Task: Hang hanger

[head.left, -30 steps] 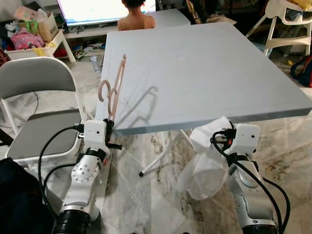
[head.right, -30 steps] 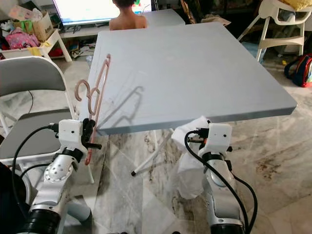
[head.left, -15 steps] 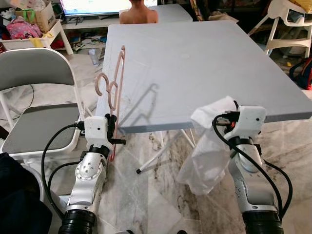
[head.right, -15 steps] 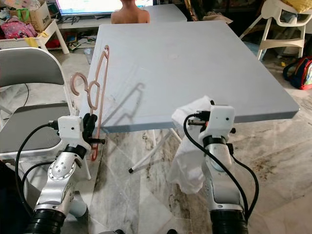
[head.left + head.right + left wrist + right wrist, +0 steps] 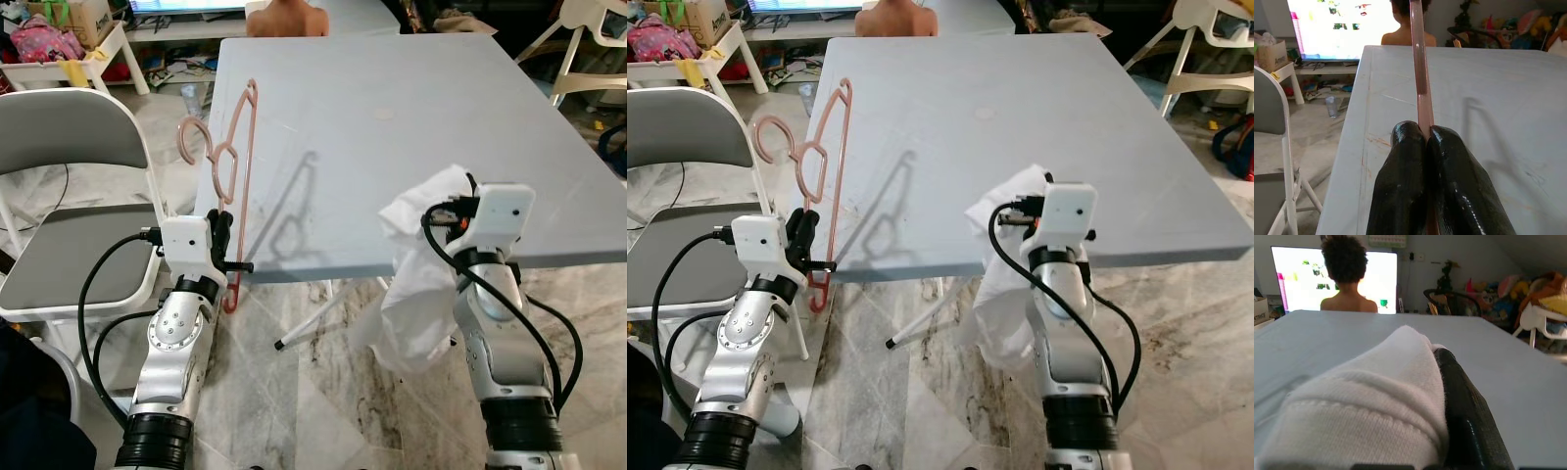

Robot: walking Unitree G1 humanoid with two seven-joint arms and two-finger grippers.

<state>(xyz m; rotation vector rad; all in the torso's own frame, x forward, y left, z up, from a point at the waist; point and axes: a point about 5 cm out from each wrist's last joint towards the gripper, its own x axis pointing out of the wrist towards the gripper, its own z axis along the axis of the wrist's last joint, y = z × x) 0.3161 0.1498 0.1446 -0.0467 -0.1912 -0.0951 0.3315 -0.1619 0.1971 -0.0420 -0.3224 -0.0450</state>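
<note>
Compared with a second ago, both arms are sitting higher against the grey table (image 5: 411, 117): at far left the grey folding chair (image 5: 69, 186) is standing beside it, and the left gripper (image 5: 1422, 147), fingers pinched together on the pink hanger (image 5: 230, 166), is now holding it upright over the table's left edge, hook pointing toward the chair. Further right, the right gripper (image 5: 453, 211), clamped on a white cloth (image 5: 416, 284), is now reaching above the table's near edge, cloth draping below it. A cardboard box at far left is holding things; a person (image 5: 1347, 279) is sitting beyond the far edge, facing a bright screen (image 5: 1378, 281).
</note>
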